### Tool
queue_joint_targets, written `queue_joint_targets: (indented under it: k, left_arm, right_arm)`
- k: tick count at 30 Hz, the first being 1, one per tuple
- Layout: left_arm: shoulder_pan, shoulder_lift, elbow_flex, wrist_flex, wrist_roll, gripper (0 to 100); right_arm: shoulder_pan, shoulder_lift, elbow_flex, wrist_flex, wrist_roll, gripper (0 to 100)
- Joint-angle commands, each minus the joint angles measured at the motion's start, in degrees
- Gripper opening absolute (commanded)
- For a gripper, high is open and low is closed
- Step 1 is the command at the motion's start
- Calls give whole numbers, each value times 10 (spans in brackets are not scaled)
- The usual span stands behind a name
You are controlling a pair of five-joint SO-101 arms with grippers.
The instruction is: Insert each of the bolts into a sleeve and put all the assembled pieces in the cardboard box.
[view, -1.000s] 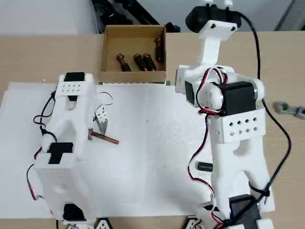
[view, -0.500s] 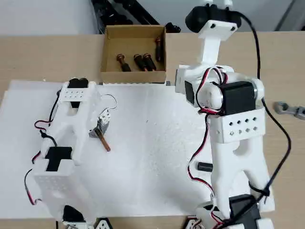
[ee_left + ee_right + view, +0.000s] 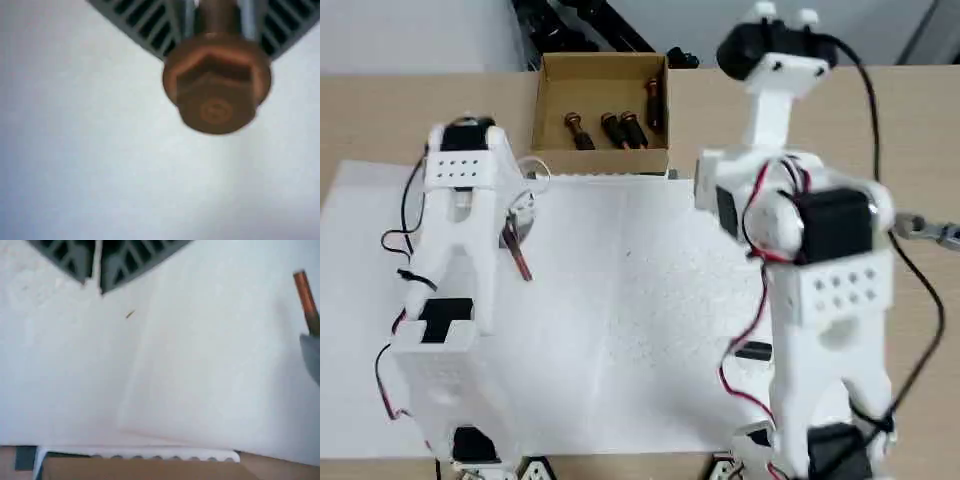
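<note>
**Setting: robotics lab or workshop.** You work at a pale wooden table covered by a white foam sheet. On it stand the left arm and right arm, white printed shells with bare red and black wiring. A cardboard box holds hardware at the far side, near black stand legs. A spanner lies at the right edge.
</note>
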Motion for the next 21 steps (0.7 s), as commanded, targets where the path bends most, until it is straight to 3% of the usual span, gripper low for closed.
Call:
queue_joint_targets:
  k: [1, 6, 15, 21]
  left_arm:
    - [3, -11, -59, 18, -46, 6]
    - [30, -23, -106, 18, -106, 6]
    - [87, -239, -110, 16, -166, 6]
    - [64, -328, -106, 17, -171, 6]
  right_arm:
    - [7, -71, 14, 12, -4, 4]
    - [7, -183, 147, 11, -4, 4]
    - [8, -373, 421, 2, -62, 4]
    - [8, -400, 491, 4, -83, 4]
